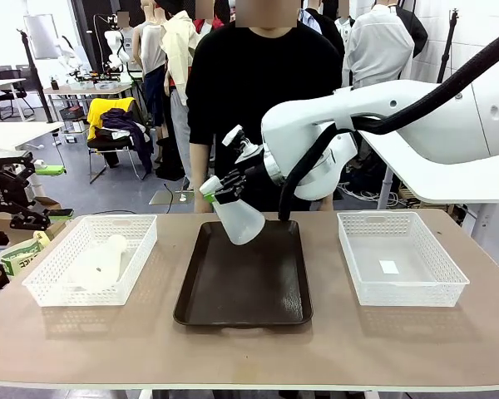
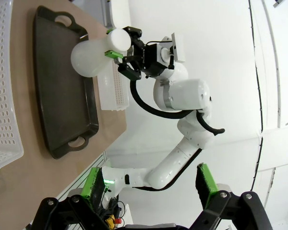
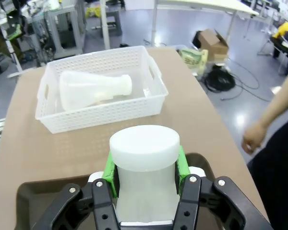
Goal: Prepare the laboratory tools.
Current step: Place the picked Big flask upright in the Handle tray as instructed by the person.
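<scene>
Right gripper (image 1: pixel 209 193) grips a tilted flask (image 1: pixel 239 223) — above the tray (image 1: pixel 249 291).

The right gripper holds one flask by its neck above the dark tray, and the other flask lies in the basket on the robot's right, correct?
Not quite: the other flask lies in the basket on the robot's left, as the front view shows. The right gripper does hold one flask by its neck above the dark tray.
</scene>
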Robot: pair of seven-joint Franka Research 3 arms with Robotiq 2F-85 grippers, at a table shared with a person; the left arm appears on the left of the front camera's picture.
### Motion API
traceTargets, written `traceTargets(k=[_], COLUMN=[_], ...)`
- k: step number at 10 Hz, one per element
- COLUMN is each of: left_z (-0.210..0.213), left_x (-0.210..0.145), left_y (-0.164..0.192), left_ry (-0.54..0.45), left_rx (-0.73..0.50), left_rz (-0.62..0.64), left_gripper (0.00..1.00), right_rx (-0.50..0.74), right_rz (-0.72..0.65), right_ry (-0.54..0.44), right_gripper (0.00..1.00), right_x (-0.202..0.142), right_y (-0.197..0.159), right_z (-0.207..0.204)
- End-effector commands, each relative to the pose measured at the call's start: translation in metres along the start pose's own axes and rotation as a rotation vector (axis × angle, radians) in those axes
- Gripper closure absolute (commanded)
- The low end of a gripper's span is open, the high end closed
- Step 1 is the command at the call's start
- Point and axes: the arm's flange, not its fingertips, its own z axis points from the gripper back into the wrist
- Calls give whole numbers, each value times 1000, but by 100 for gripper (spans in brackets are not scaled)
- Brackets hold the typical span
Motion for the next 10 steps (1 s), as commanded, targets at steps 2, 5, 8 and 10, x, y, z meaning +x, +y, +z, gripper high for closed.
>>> traceTargets(k=[2, 5, 8, 10], left_z=[1, 1, 1, 1], left_x=[0, 0, 0, 0], left_y=[0, 0, 0, 0], left_ry=[-2, -2, -2, -2], left_rx=[-5, -5, -5, -5], left_rz=[-15, -15, -15, -15], left_gripper=[0, 0, 0, 0], right_rx=[135, 163, 178, 178], right_rz=[8, 9, 1, 19], right_ry=[-229, -313, -355, -374], right_gripper=[100, 100, 100, 100], right_x=[-20, -37, -49, -53], right_y=[-8, -13, -18, -20], right_z=[19, 13, -6, -9])
